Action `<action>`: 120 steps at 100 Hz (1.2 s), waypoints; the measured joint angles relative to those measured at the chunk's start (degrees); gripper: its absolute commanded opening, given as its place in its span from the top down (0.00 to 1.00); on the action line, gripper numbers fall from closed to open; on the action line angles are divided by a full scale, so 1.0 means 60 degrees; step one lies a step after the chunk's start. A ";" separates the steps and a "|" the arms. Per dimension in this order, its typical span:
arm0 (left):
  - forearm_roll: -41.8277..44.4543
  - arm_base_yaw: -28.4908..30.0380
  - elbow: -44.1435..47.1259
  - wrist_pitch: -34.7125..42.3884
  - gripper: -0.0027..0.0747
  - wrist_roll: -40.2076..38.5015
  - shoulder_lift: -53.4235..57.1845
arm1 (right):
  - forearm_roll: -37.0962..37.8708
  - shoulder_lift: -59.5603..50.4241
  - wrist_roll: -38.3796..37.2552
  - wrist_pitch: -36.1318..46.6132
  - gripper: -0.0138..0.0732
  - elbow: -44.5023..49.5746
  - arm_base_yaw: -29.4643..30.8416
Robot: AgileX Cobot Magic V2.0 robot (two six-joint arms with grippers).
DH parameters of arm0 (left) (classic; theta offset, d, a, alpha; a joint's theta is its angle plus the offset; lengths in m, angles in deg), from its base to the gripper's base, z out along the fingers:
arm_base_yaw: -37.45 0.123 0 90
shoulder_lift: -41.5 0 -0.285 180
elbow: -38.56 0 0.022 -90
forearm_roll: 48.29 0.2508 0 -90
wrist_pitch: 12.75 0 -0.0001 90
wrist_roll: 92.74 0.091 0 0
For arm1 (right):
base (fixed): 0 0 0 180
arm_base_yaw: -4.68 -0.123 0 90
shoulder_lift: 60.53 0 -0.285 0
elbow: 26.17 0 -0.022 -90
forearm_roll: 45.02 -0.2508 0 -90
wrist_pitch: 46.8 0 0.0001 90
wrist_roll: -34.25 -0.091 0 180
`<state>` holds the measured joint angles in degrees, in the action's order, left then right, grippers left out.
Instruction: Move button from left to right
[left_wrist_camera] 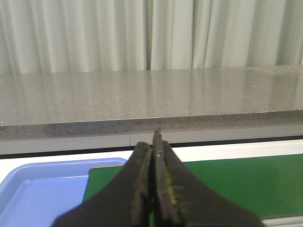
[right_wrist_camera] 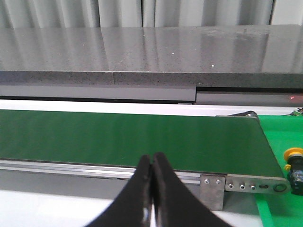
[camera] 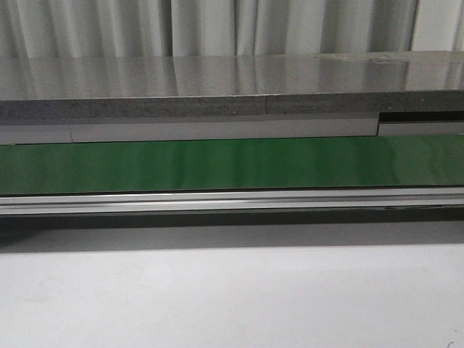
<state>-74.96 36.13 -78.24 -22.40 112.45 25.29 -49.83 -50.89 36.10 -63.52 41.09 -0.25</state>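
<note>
A long green belt (right_wrist_camera: 128,137) runs past both hands. The left hand (left_wrist_camera: 155,142) and right hand (right_wrist_camera: 151,158) are each shut, empty. The button (right_wrist_camera: 294,163), yellow cap on a black body, sits beyond the belt's end, well apart from the right hand.

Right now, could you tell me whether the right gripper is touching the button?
Apart. The right wrist view shows the shut right gripper over the conveyor's rail, with the button well off beside the belt's end.

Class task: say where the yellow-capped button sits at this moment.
Only the right wrist view shows the button: it lies on a green surface just beyond the conveyor belt end, beside its metal end bracket.
</note>
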 measured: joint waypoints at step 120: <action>0.0000 0.0000 0.0000 0.0000 0.99 0.0000 0.0000 | 0.0239 -0.0412 -0.0420 0.1987 0.92 0.1920 -0.0058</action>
<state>-74.96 36.13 -78.24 -22.40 112.45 25.29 -48.39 -53.37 33.58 -51.61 52.61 -0.60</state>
